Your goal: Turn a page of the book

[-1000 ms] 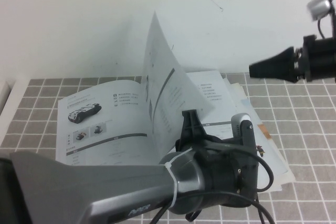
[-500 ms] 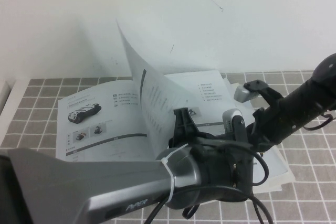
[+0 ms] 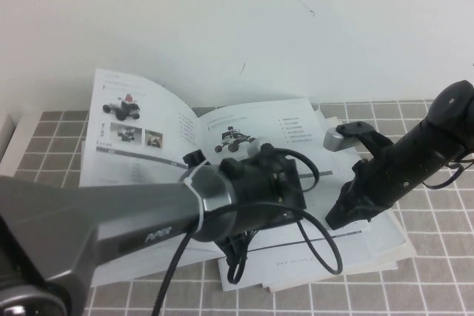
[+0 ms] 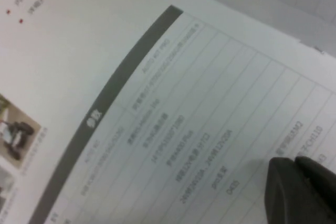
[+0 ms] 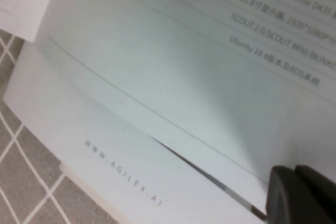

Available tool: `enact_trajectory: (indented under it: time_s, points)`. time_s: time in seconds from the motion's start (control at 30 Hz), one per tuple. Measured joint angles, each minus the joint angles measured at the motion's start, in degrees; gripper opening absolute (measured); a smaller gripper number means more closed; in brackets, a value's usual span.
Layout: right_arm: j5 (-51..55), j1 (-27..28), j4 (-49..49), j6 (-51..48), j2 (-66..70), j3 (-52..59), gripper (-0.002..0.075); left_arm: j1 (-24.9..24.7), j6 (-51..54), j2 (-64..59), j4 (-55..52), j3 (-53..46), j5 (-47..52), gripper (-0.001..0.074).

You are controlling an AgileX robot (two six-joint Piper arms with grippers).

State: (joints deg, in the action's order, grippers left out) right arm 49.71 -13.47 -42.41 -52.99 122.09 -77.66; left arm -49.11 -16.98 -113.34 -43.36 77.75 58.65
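Observation:
The book (image 3: 311, 135) lies open on the tiled table. The page (image 3: 141, 146) lies over the left half, reddish buggy face up, with its far edge still lifted toward the wall. My left gripper (image 4: 294, 161) is shut and empty, just above the left-hand sheet's grey bar (image 4: 113, 95) and table. In the high view it is hidden behind its own wrist (image 3: 252, 186) over the middle of the book. My right gripper (image 3: 335, 218) is shut, its tips low over the near right part of the book (image 5: 210, 66). It also shows in the right wrist view (image 5: 294, 170).
Loose white sheets (image 3: 389, 246) stick out under the book at the near right. One of them carries a web address (image 5: 121, 171). The grey tiled table (image 3: 437, 279) runs to the right and front. A white wall (image 3: 222, 20) rises close behind the book.
The page, upright a second ago, has fallen over to the left. My left arm has shifted left over the spine. My right arm has come down onto the book's right half.

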Motion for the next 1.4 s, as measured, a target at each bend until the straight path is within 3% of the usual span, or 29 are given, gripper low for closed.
enact_trajectory:
  time_s: [0.2,0.53,0.7,1.07,1.4]
  points:
    - [0.0,0.0,0.0,0.0,0.0,0.0,0.0,4.7,1.3,0.0,5.3,0.0,-1.5,-0.0004]
    - [0.0,0.0,-1.7,-0.9,0.0,0.0,0.0,13.3,13.4,0.0,26.6,0.0,-5.8,-0.0004]
    - [0.4,0.0,-2.4,-1.4,0.0,0.0,-0.0001,16.7,15.9,1.6,29.1,0.0,-5.2,-0.0004]
    - [1.3,0.6,-3.0,-2.6,-15.6,0.0,-0.0001,17.0,18.8,24.5,30.6,0.0,-5.5,-0.0004]
    - [7.6,4.3,-2.2,2.2,-40.3,0.0,-0.0001,17.0,26.7,46.8,44.4,0.0,-3.1,-0.0004]
